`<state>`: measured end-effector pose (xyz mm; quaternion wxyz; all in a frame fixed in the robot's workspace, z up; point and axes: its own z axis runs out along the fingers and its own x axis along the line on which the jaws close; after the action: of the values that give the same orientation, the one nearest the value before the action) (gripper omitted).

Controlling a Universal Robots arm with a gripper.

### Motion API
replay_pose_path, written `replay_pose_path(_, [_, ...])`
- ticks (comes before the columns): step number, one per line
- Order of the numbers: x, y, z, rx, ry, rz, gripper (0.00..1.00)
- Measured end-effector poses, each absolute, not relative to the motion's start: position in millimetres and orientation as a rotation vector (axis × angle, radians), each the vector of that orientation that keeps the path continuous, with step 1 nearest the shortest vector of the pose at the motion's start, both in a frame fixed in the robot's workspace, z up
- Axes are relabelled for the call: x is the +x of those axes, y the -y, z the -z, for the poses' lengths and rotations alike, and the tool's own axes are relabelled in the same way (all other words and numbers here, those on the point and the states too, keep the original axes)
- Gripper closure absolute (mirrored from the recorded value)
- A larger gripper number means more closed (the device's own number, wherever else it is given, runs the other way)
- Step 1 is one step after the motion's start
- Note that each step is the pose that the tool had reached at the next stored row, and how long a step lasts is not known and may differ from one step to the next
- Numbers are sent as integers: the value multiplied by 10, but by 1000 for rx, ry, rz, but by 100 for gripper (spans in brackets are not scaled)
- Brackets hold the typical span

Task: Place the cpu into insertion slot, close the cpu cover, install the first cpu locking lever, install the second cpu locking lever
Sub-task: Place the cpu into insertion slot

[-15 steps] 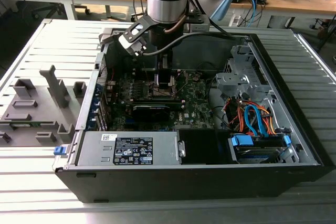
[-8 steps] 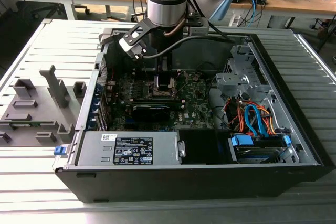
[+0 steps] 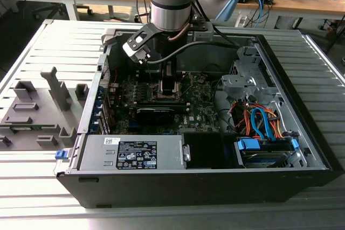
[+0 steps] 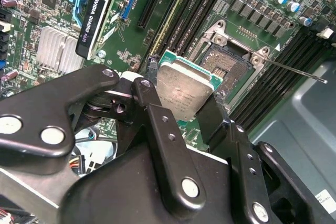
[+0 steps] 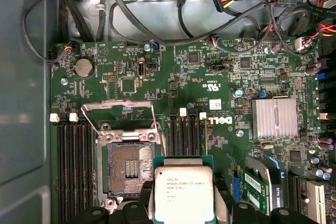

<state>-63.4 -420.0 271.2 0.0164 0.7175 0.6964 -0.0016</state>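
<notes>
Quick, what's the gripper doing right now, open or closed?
Gripper: jaws closed on the small flat square silver-grey cpu.

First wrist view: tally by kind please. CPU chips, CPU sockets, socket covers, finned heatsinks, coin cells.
flat square silver-topped cpu: 1
square black insertion slot: 1
thin silver metal cpu cover frame, raised: 1
silver finned heatsink block: 1
round silver coin cell: 1
Total: 5
</notes>
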Motion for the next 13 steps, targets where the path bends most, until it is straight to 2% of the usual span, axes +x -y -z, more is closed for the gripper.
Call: replay_pose_path(13, [-634, 4177, -2644, 2231, -2165, 5, 46])
